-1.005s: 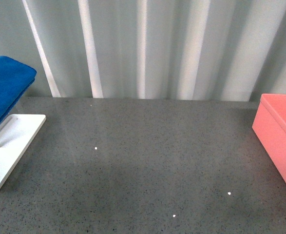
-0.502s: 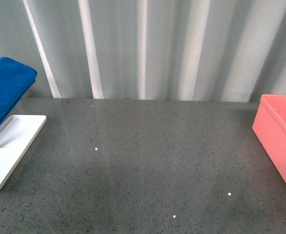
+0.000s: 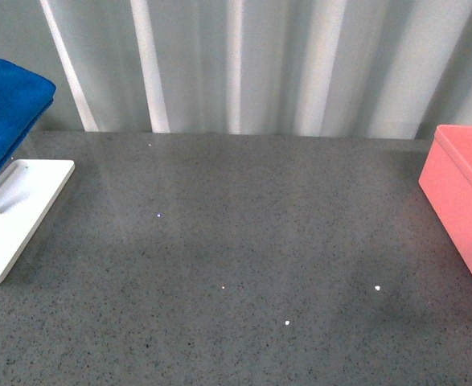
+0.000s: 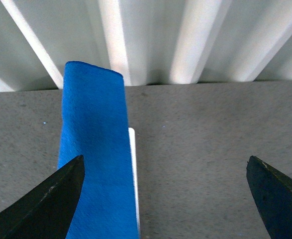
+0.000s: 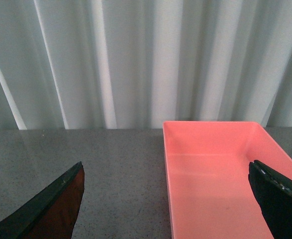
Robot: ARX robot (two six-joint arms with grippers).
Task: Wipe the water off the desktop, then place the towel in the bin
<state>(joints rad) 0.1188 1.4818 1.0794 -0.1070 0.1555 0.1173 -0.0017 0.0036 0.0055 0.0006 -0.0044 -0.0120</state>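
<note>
Towel (image 3: 2, 121): bright blue, fluffy, folded, hung on rack (image 3: 14, 217) at worktop's (image 3: 236, 241) left edge. Left tool (image 4: 164, 158) and right tool (image 5: 165, 163) are held apart.

**Clerk:** Item, desk (image 3: 244, 241)?
**Checker:** One, dark grey and speckled.
**Clerk:** Item, towel (image 3: 6, 121)?
**Checker:** One, blue. It also shows in the left wrist view and is counted once.
**Clerk:** Item, bin (image 3: 461, 201)?
**Checker:** One, pink. It also shows in the right wrist view and is counted once.
**Clerk:** Item, rack (image 3: 22, 213)?
**Checker:** One, white, with a flat base.
**Clerk:** Item, bright specks (image 3: 288, 322) on the desk?
**Checker:** Five that I can make out in the front view. I cannot tell what they are.
**Clerk:** Item, left fingers (image 4: 48, 201)?
**Checker:** Two, dark.
**Clerk:** Item, right fingers (image 5: 53, 204)?
**Checker:** Two, dark. That makes four fingers in all.
</note>
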